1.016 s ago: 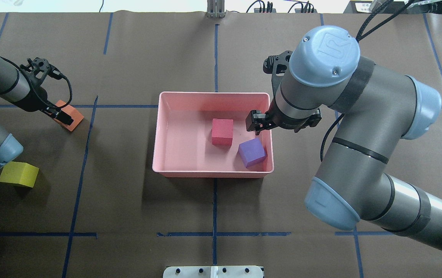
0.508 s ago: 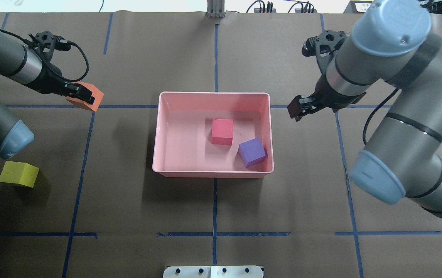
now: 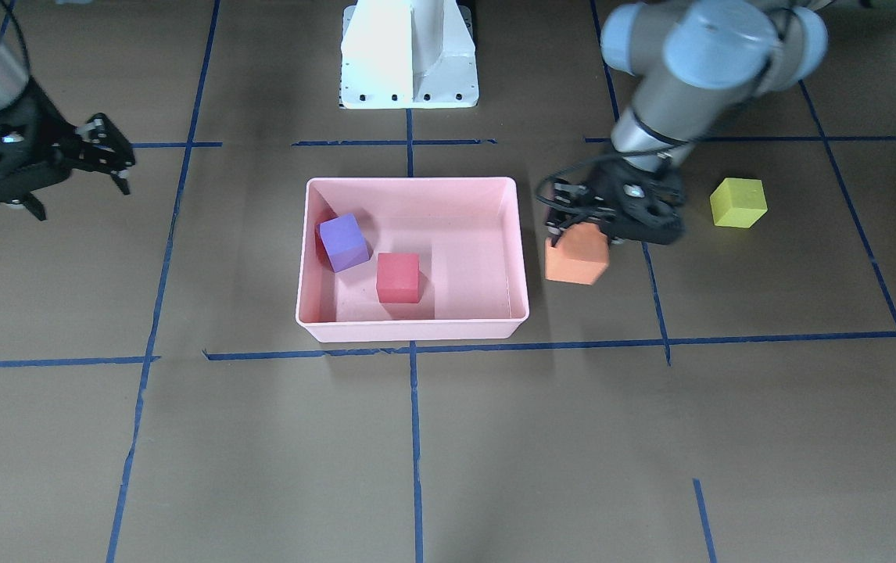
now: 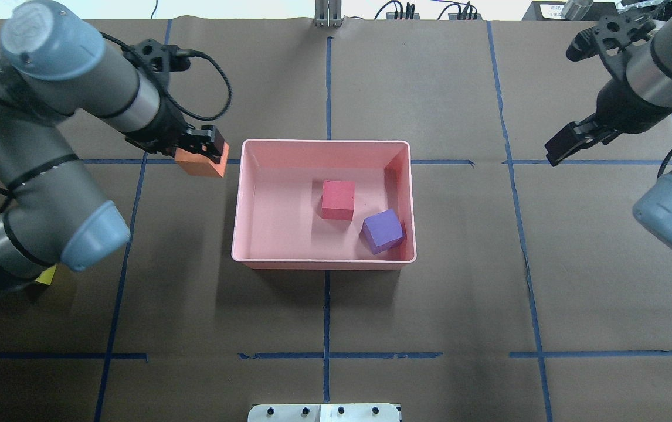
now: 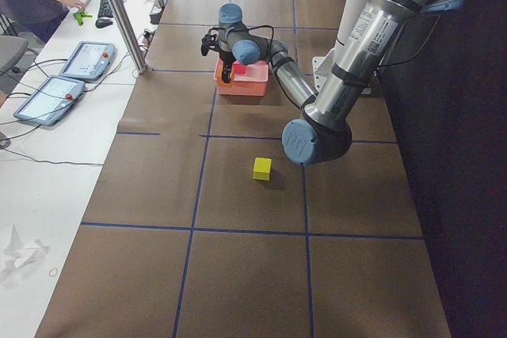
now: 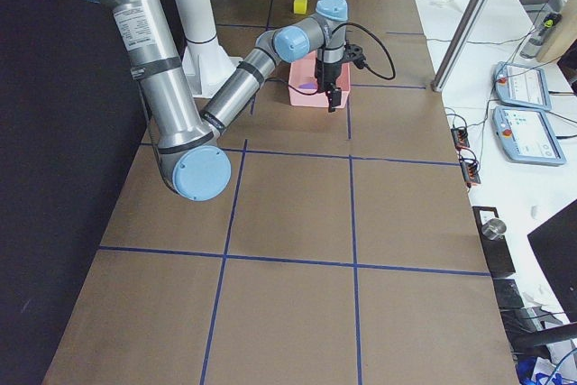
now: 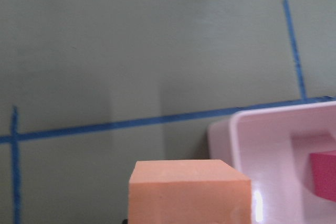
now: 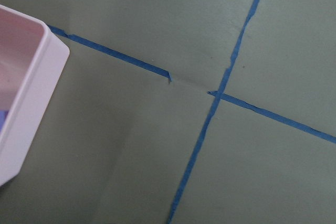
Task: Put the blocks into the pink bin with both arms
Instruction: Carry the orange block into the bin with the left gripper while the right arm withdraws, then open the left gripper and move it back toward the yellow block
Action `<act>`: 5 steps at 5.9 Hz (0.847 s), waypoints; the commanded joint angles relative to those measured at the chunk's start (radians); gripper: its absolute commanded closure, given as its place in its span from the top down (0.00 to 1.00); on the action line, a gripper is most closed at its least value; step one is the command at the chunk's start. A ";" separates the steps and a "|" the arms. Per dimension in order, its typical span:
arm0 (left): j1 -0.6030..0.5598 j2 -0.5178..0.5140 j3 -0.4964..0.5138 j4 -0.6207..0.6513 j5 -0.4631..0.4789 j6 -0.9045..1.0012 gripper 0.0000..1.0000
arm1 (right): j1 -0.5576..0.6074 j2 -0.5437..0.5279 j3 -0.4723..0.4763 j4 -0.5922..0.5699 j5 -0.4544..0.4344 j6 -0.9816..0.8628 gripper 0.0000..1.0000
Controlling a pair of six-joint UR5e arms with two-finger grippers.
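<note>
**Operator:** What is the left gripper [image 4: 206, 150] doing?

**Spotter:** It is clamping the orange block [image 4: 196, 166] between its fingers. You are carrying the block just outside the pink bin [image 4: 241, 202], beside the short wall on the robot's left and close to that wall's far corner. I cannot tell whether the block is clearing the rim or brushing it. The wrist view is showing the rim upper right of the block, so I am judging it lifted.

**Operator:** Which way am I heading?

**Spotter:** Toward the robot's right. The bin's long axis is running left to right across the table, so you are entering over a short wall with the whole length ahead of you. The red block [image 4: 338, 200] is sitting near the middle and the purple block [image 4: 382, 231] is leaning in the corner nearest the robot's right. The floor just inside your wall is lying bare, and I am suggesting you let go there.

**Operator:** And the right gripper [image 3: 115, 155]?

**Spotter:** It is hanging spread and empty, well apart from the bin. The yellow-green block [image 3: 738, 202] is waiting on the left arm's side, so your left arm is the nearer one.
</note>
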 commanded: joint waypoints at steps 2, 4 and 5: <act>0.143 -0.023 -0.041 0.055 0.136 -0.109 1.00 | 0.035 -0.086 0.000 0.068 0.027 -0.070 1.00; 0.089 0.159 -0.175 0.056 0.124 0.170 1.00 | 0.035 -0.141 -0.005 0.141 0.027 -0.072 1.00; 0.043 0.284 -0.202 0.042 0.124 0.243 1.00 | 0.035 -0.143 -0.009 0.142 0.025 -0.072 1.00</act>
